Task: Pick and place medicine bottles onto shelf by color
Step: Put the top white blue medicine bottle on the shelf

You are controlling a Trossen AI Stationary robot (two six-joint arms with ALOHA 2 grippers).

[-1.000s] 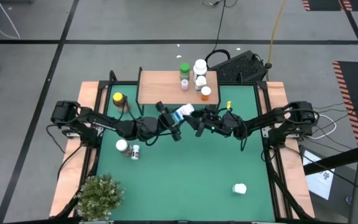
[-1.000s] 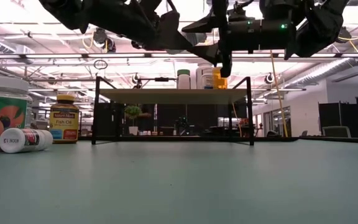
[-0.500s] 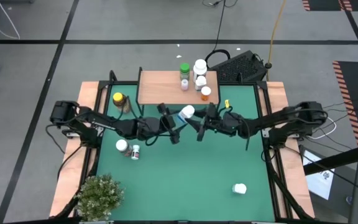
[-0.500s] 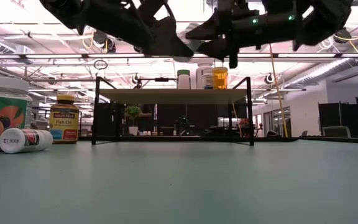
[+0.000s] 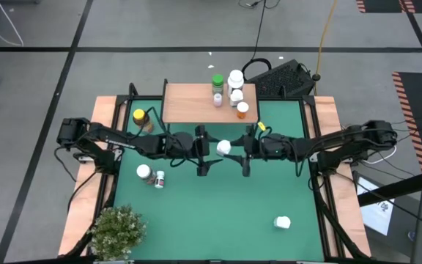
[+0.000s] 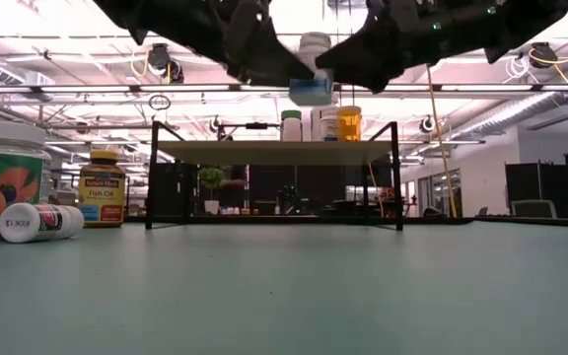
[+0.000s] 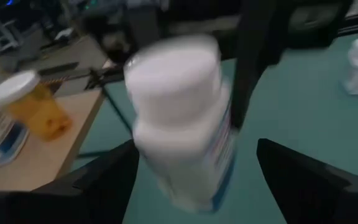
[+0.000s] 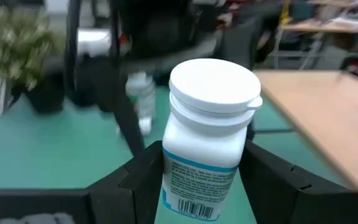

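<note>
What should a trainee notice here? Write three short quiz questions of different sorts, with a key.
1. True or false: the blue-white bottle stands on the green mat.
2. Which gripper clamps that bottle? A: left gripper. B: right gripper.
3. Fill in: the green bottle stands on the ____.

Key:
1. False; it is held in the air between the two grippers.
2. B; the left gripper's fingers stand apart from it.
3. shelf.
</note>
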